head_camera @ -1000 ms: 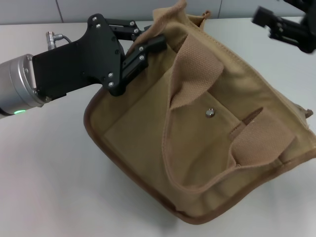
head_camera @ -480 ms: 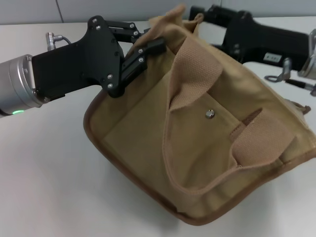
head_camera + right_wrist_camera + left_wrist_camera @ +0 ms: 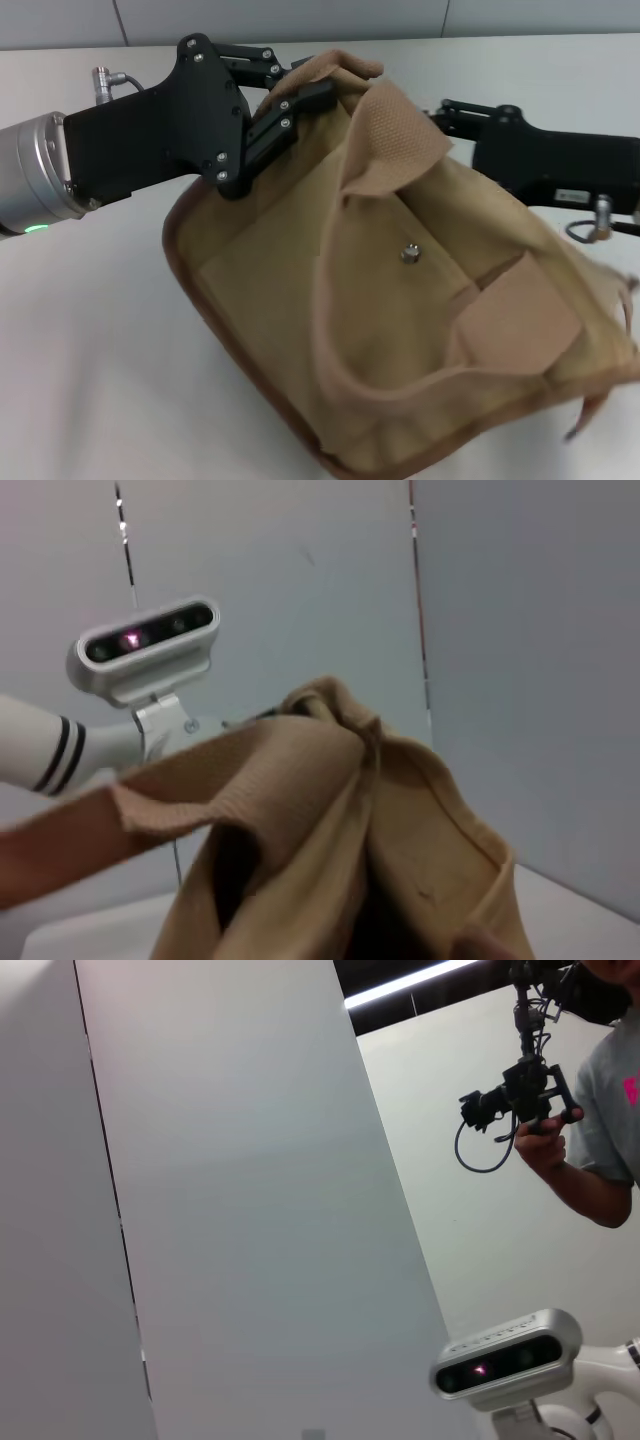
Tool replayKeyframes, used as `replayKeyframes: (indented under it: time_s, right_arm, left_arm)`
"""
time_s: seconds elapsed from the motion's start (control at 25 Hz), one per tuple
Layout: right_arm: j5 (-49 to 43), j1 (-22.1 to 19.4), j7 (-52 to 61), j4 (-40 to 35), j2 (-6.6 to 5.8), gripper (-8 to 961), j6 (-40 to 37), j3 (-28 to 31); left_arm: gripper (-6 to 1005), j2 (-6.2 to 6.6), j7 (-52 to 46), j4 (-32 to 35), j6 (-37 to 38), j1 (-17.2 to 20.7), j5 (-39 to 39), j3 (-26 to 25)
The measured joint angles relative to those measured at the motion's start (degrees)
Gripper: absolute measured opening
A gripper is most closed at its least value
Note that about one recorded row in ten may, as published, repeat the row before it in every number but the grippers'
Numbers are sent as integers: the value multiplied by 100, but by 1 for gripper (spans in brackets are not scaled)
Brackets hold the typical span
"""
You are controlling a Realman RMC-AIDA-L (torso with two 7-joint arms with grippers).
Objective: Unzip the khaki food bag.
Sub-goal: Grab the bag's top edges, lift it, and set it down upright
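The khaki food bag (image 3: 400, 300) lies tilted on the white table (image 3: 90, 350). Left end effector (image 3: 305, 95) clamps the bag's upper rear corner. Right end effector (image 3: 450, 110) sits at the bag's far edge — its opening cannot be told

My head camera looks forward and down, close on the bag (image 3: 400, 300), with the left arm (image 3: 130, 150) entering at 9 o'clock and the right arm (image 3: 550, 165) at 3 o'clock. My left wrist camera faces up at wall panels (image 3: 230, 1210) and the robot head (image 3: 505, 1358). My right wrist camera sits near the bag (image 3: 330, 830), facing the same head (image 3: 145, 645).
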Motion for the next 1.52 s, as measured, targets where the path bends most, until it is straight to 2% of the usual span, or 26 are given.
replayKeyframes:
  time_s: [0.16, 0.36, 0.56, 0.8, 1.0, 1.24, 1.52]
  right_arm:
    - [182, -240, -129, 43, -1, 839, -455, 458]
    - [638, -532, -768, 581, -25, 837, -1119, 1013]
    - [823, -694, -1241, 882, 3, 834, -1318, 1314]
    - [1151, -601, -1317, 1035, -18, 830, -1151, 1330]
    - [1099, -515, -1253, 787, -39, 827, -1181, 1233]
    - [1089, -513, -1816, 739, -2, 823, -1319, 795]
    - [1112, -511, -2489, 867, 16, 819, -986, 340]
  left_arm:
    - [88, -9, 0, 1, 0, -3, -28, -12]
    - [88, -10, 0, 2, 26, 8, -44, -35]
    - [88, -8, 0, 1, 31, 11, -46, -7]
    - [88, -4, 0, 0, 32, 14, -49, 1]
    - [89, -2, 0, 2, 32, -1, -49, 1]
    - [89, -11, 0, 6, 32, -23, -49, 1]
    - [89, -23, 0, 9, 32, -42, -49, 5]
